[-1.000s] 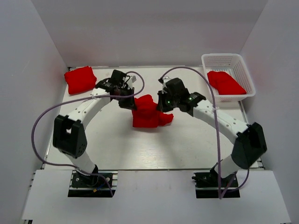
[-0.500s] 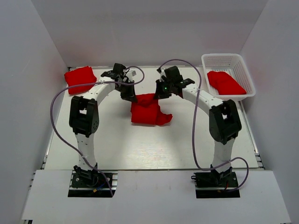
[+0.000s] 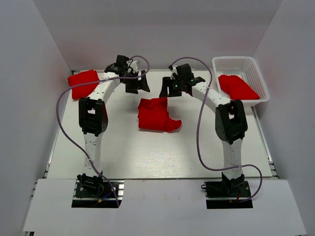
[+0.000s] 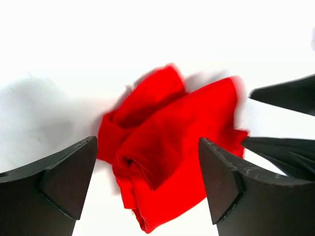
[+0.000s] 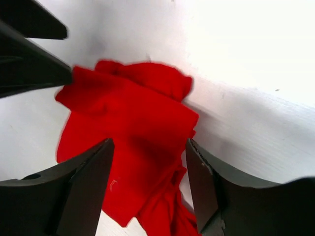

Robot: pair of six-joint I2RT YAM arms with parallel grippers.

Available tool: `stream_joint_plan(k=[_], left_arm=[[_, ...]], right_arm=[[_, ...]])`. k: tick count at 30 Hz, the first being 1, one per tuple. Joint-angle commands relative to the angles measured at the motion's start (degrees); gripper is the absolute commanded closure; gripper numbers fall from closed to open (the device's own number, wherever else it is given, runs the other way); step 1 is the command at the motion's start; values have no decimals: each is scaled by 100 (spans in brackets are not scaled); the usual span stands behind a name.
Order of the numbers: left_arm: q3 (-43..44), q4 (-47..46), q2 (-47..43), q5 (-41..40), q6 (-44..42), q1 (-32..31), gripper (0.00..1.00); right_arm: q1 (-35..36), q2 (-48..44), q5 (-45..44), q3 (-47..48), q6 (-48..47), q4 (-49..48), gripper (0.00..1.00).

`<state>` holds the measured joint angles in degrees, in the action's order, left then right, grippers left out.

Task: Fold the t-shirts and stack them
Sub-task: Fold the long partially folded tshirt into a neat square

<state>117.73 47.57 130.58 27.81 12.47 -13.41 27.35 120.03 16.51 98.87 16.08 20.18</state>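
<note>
A crumpled red t-shirt [image 3: 155, 115] lies loose in the middle of the white table. My left gripper [image 3: 139, 84] hangs open just behind its back left corner, and my right gripper [image 3: 167, 88] hangs open behind its back right. Neither touches the cloth. The left wrist view has that t-shirt [image 4: 172, 128] lying below the wide-apart fingers of my left gripper [image 4: 147, 142]. In the right wrist view the t-shirt [image 5: 128, 108] lies under my open right gripper [image 5: 148, 145]. A folded red t-shirt [image 3: 83, 83] rests at the back left.
A white lattice basket [image 3: 235, 60] stands at the back right with another red t-shirt [image 3: 237, 87] inside. White walls close in the table at the back and both sides. Each gripper's dark fingers [image 4: 285, 93] show in the other's wrist view.
Both grippers were shut on the middle t-shirt; now they have opened, let it go and drawn back. The t-shirt has settled onto the table.
</note>
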Motion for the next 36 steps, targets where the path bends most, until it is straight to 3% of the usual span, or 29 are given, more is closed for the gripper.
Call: stream_joint_plan(k=[1,3,4,5,6,7,8,14,15,17,26,36], left_arm=[[401,112,-566,102,-192,110,6],[-54,33,-945,102,-332,163,10],[-258,-19,-1147,171,-333,163,17],[-782,-220,-1610,276,-385,163,41],[-1100,-370,-1867,521,-386,163,58],[-1460,-572,-2122,663,-272,163,76],[-2195,-1061,-2577,838,-184,163,100],[-4447,-2592,-3223,2226,623,-12,100],[-4765,-3396,-3319,2489,782,-13,100],[-5389,-3885,-3530,2388,959,-74,100],[-6069,-4633,-2776,2026,959,-180,100],[-6254,-4503,-2187,1649,880,-127,100]], right_arm=[[-81,-348,-86,449,-52,64,32],[-72,-575,-43,458,-34,56,32],[-55,-638,44,440,-26,30,38],[-55,-752,202,353,70,-32,46],[-46,-857,334,291,149,-119,69],[-29,-893,735,-83,194,-546,84],[-11,-998,992,-226,333,-716,96],[121,-973,1837,-1159,563,-1727,100],[147,-972,1977,-1203,616,-1833,100],[174,-727,2214,-1221,721,-2156,100],[306,554,2488,-360,941,-2546,100],[218,1462,2260,228,1056,-2924,100]])
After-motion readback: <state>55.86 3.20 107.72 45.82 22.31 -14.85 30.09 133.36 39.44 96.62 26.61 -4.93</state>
